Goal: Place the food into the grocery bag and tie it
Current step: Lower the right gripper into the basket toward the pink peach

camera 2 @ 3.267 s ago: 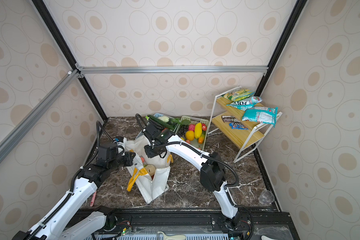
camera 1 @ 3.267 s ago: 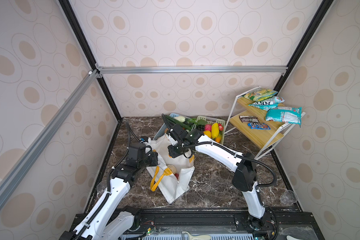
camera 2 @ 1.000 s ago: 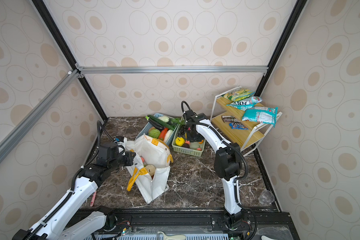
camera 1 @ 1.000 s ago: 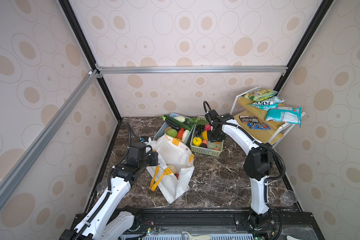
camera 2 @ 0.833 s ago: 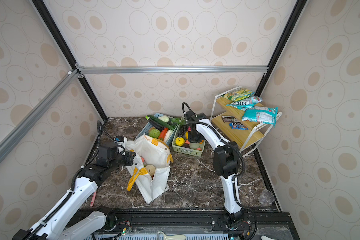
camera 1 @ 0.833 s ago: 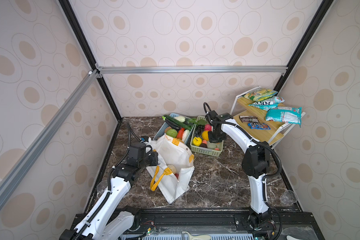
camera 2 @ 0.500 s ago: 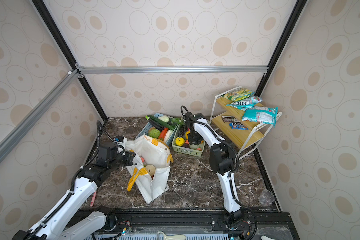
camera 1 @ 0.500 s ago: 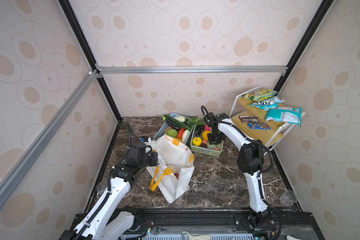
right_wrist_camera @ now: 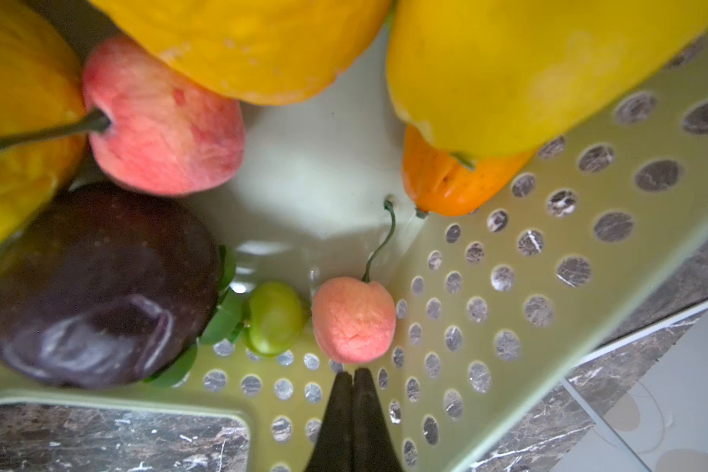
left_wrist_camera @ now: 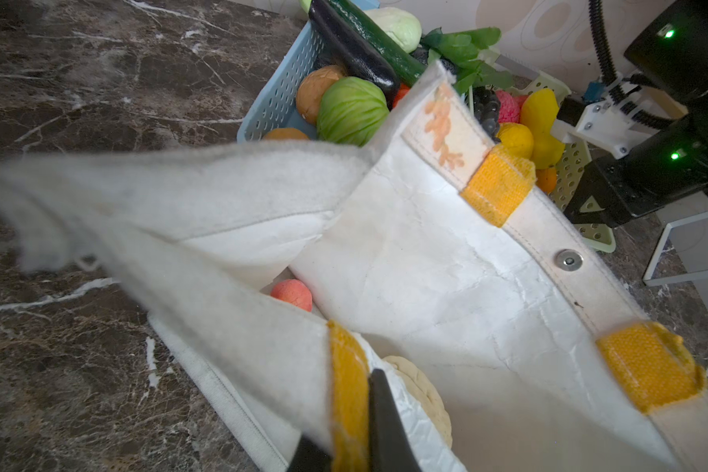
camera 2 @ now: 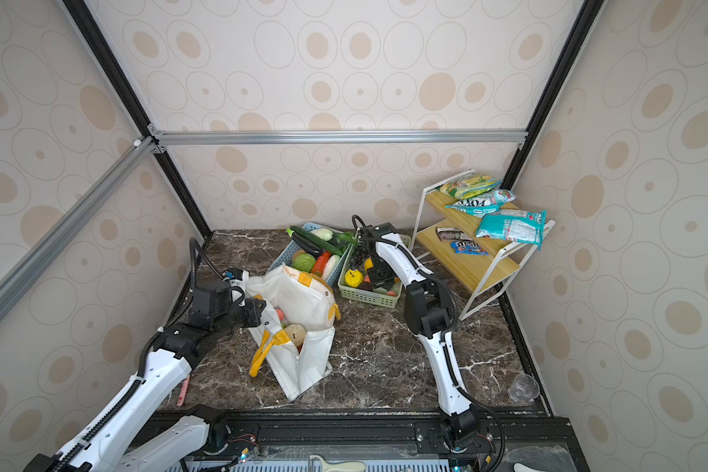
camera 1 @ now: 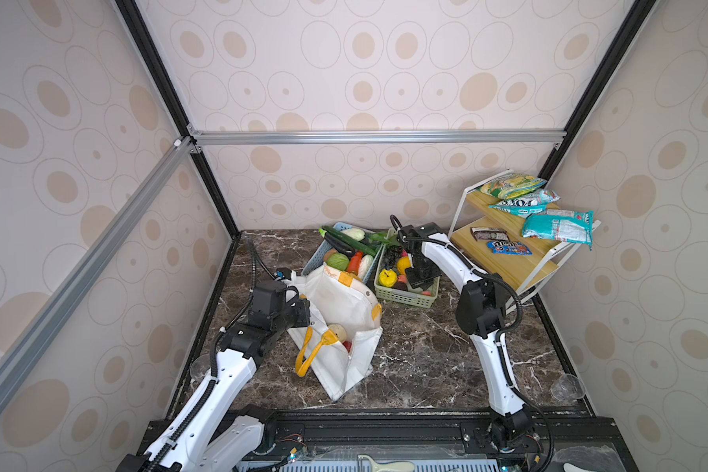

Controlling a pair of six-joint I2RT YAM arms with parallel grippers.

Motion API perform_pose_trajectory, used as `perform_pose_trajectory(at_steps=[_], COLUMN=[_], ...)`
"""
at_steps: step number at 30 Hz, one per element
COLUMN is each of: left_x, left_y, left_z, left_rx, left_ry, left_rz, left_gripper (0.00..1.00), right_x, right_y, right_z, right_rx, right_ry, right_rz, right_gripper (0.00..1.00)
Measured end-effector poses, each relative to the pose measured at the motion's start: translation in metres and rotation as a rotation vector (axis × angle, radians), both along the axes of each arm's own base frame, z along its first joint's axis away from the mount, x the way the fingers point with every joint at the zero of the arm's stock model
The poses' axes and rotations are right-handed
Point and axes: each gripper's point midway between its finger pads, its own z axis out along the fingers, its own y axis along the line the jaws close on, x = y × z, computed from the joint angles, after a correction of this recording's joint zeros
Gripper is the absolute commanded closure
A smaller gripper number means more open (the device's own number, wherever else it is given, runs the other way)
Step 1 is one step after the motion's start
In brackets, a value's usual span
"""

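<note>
Cloth bag (left_wrist_camera: 426,265), plastic basket (right_wrist_camera: 319,175) (prob. glossy)

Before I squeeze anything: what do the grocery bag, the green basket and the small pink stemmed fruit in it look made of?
The grocery bag: white fabric, matte and creased, with stitched hems and fuzzy edges. The green basket: moulded plastic, smooth with slight sheen, punched round holes. The pink fruit: probably foam or soft plastic; matte, dimpled skin, thin wire-like stem.
</note>
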Motion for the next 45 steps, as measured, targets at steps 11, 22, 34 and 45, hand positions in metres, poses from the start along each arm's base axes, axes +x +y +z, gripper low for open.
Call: perform_pose_trajectory(at_steps=[11,22,34,45], left_x=[-0.001,-0.001,-0.001,0.000], left_y=[0.001,0.001,0.002,0.002], left_z=[0.000,0.000,0.000,-0.001], left_rx=[0.003,0.003,0.004,0.005], left_ry=[0.000,0.000,0.001,0.003], left_rz=[0.004,0.005,0.006,0.007], left_gripper=[1.00,1.00,1.00,1.00], right_x=[-0.007,0.000,0.021,0.036], right_y=[-0.002,-0.014,-0.003,0.021], right_z=[-0.004,-0.013,-0.021,-0.014], right_rx=[-0.004,0.009,0.083,0.239], right_ry=[0.048,0.050,-0.031,-0.113], right_rz=[0.062,0.036,0.012,-0.046], right_gripper=[1.00,0.96,0.93,0.88])
